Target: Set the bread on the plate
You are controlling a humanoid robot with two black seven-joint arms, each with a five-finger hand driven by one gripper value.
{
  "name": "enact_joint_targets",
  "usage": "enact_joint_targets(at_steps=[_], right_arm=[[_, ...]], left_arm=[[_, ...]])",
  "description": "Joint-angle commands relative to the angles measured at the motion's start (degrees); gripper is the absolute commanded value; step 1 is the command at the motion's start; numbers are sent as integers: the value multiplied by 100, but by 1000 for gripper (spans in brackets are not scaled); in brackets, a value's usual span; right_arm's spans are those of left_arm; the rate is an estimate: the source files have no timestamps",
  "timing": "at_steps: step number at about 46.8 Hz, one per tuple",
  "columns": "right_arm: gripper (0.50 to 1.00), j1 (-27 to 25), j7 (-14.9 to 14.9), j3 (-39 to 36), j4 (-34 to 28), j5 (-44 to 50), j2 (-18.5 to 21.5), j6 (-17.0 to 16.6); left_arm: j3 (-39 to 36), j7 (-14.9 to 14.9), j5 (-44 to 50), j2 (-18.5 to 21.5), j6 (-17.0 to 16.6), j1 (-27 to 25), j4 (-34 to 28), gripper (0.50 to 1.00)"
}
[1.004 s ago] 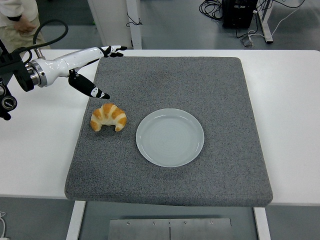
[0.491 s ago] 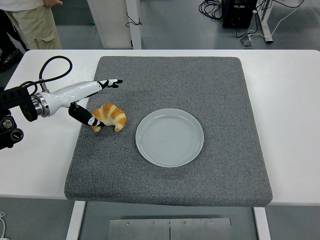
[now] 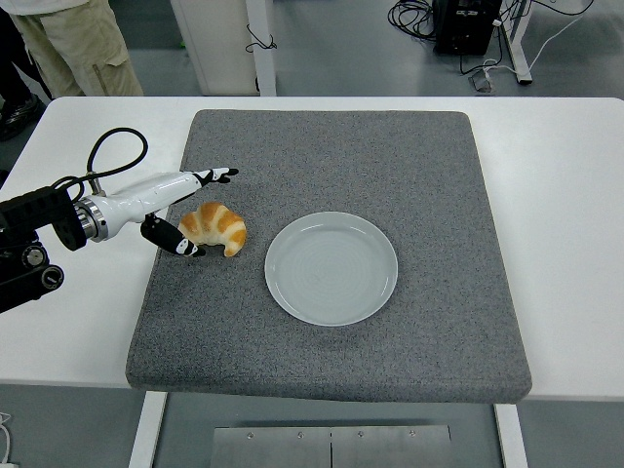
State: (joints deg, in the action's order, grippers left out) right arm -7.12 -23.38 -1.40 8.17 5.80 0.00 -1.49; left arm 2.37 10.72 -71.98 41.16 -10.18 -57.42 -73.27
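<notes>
- Left hand [image 3: 185, 210] is in from the left edge, down at the croissant [image 3: 214, 227], fingers spread wide.
- Thumb [image 3: 178, 242] sits low against the near-left end of the croissant, looks like touching. The other fingers [image 3: 216, 175] stretch out past its far side, apart from it.
- So the hand brackets the croissant but hasn't closed. Nothing is gripped as far as I can see.
- Croissant lies flat on the grey mat [image 3: 429, 175], left part, arched with both tips pointing toward the near edge.
- Plate [image 3: 331, 268] is just right of the croissant, near the middle of the mat. Empty, narrow strip of mat between the two.
- Right arm is not in view.
- A person's legs [image 3: 83, 44] show at the top left, behind the white table [image 3: 565, 195], well clear of the work area.
- Progress, my read: early. Reach is done, grasp not yet made.
- Left to do: close on the croissant, lift, carry right over the plate rim, set down, let go.
- Risk: thumb is low on one end only, so closing could shove the croissant sideways rather than pinch it. It's curved and probably soft, so it needs a gentle squeeze.
</notes>
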Motion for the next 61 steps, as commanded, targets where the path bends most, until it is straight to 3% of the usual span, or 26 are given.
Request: enact_joint_targets(at_steps=[1, 11, 40, 44, 48, 53, 61], right_arm=[[1000, 0, 0, 0, 0, 0, 0, 0], [1000, 0, 0, 0, 0, 0, 0, 0], [1000, 0, 0, 0, 0, 0, 0, 0], [1000, 0, 0, 0, 0, 0, 0, 0], [1000, 0, 0, 0, 0, 0, 0, 0], [1000, 0, 0, 0, 0, 0, 0, 0], [1000, 0, 0, 0, 0, 0, 0, 0]], left_arm=[[-8, 0, -17, -116, -28, 12, 163, 975], [-8, 18, -17, -371, -90, 108, 454, 975], [1, 18, 27, -547, -239, 117, 735, 955], [1, 18, 27, -547, -239, 117, 735, 875], [1, 18, 44, -547, -239, 109, 735, 750], [1, 26, 62, -547, -239, 117, 735, 507], [1, 105, 79, -538, -239, 117, 735, 500]])
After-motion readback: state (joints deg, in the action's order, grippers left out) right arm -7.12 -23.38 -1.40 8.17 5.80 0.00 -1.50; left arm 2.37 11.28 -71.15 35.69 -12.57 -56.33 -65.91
